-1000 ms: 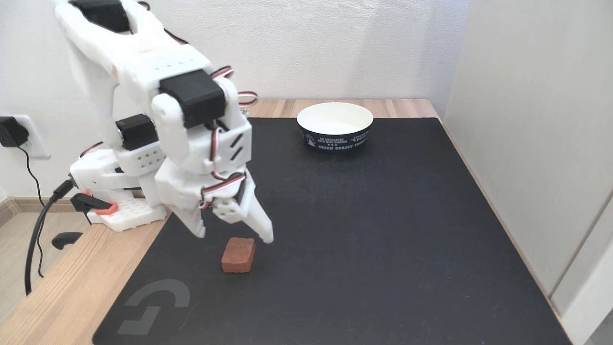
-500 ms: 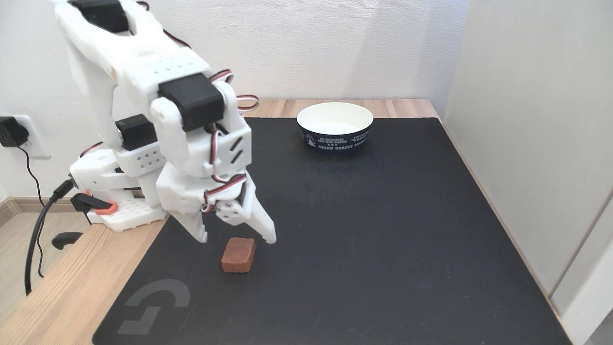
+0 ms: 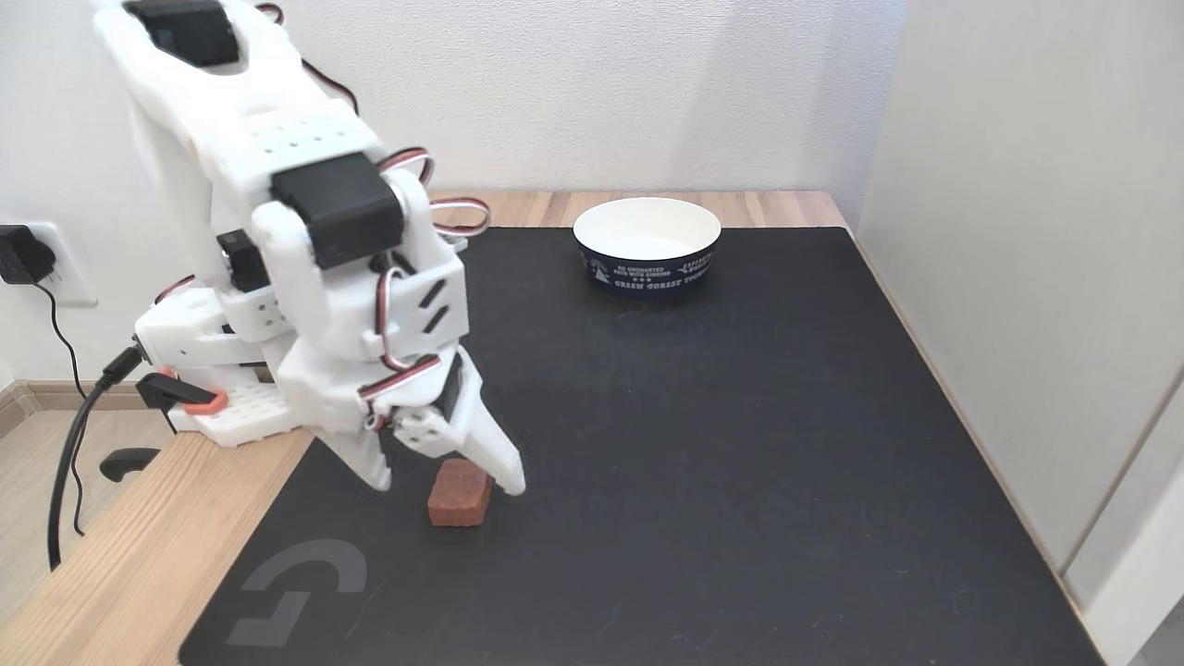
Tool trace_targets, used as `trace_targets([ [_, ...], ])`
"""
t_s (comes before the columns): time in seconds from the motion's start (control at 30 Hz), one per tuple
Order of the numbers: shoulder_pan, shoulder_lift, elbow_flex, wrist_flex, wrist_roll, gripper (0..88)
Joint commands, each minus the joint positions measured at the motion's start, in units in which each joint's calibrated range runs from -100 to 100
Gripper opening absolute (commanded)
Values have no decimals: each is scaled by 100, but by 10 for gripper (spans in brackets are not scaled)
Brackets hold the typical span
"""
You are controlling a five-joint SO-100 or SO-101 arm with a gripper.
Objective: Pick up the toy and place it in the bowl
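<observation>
The toy (image 3: 456, 497), a small reddish-brown block with rounded corners, lies on the black mat (image 3: 703, 444) near its front left. My white gripper (image 3: 447, 485) is open and points down over it. One fingertip sits to the toy's left. The other fingertip (image 3: 511, 481) is at its right upper corner and covers part of it. The jaws straddle the toy without closing on it. The bowl (image 3: 647, 242), white inside and navy outside with white lettering, stands at the far edge of the mat, well to the right of the gripper.
The arm's white base (image 3: 213, 370) is clamped to the wooden table (image 3: 120, 564) at the left, with black cables (image 3: 69, 444) trailing to a wall plug. A light panel (image 3: 1036, 277) stands along the mat's right side.
The gripper has dropped lower and shifted slightly left, so its open fingers now flank the toy instead of hovering just behind it. Toy and bowl have not moved.
</observation>
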Motion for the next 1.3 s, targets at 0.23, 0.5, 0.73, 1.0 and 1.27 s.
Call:
trace_targets([
  [0.23, -22, 963, 90, -633, 32, 365],
  [0.5, -314, 988, 90, -641, -20, 364],
  [0.73, -314, 988, 171, -633, -20, 333],
  [1.0, -314, 988, 181, -633, -20, 53],
  [1.27, -323, 971, 126, -633, -25, 22],
])
